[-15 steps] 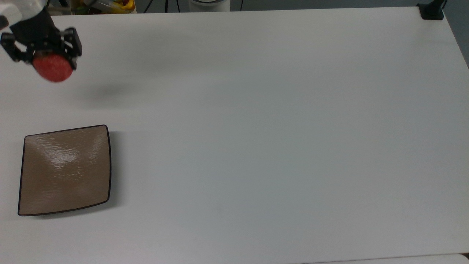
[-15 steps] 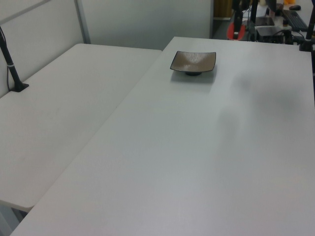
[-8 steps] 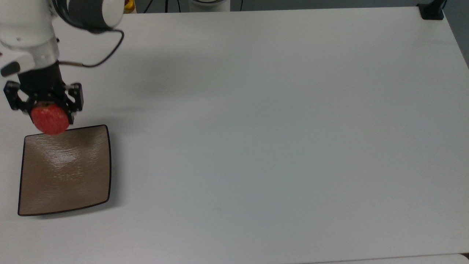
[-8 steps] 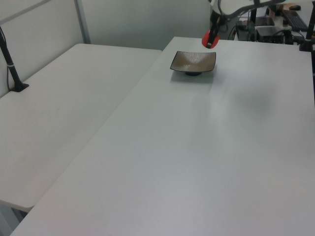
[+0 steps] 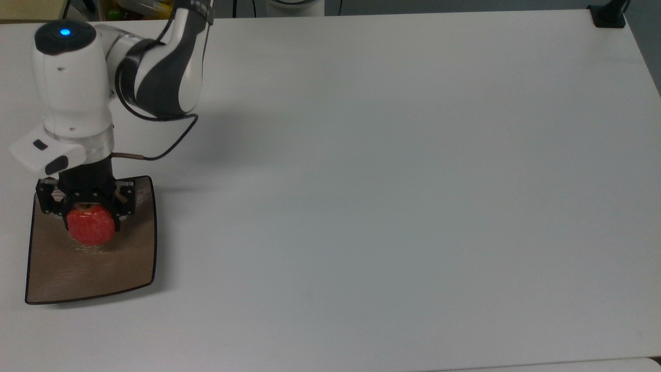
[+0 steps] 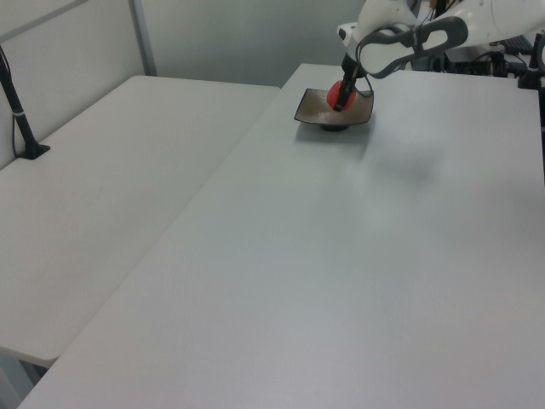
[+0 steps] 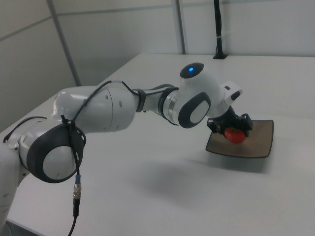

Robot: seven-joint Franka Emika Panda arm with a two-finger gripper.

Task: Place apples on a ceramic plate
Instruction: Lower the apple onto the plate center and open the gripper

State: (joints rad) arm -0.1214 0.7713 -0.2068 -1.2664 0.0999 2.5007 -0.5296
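A small red apple (image 5: pixel 91 225) sits between the fingers of my gripper (image 5: pixel 89 213), which is shut on it. It hangs over the upper middle of the square tan-brown ceramic plate (image 5: pixel 119 263) at the top view's left. I cannot tell whether the apple touches the plate. In the left view the apple (image 6: pixel 340 95) and gripper (image 6: pixel 342 90) are above the plate (image 6: pixel 312 110) at the far end of the table. The right view has the apple (image 7: pixel 235 134) low over the plate (image 7: pixel 258 139), under my gripper (image 7: pixel 233 127).
My white arm (image 5: pixel 150 67) reaches in from the top view's upper left, trailing a thin cable (image 5: pixel 170 144). A black post base (image 5: pixel 608 15) stands at the table's far right corner. A second table (image 6: pixel 102 170) adjoins on the left view's left.
My gripper has carried the apple from just beyond the plate's far edge to over the plate and lowered it. More of the arm has come into the top view.
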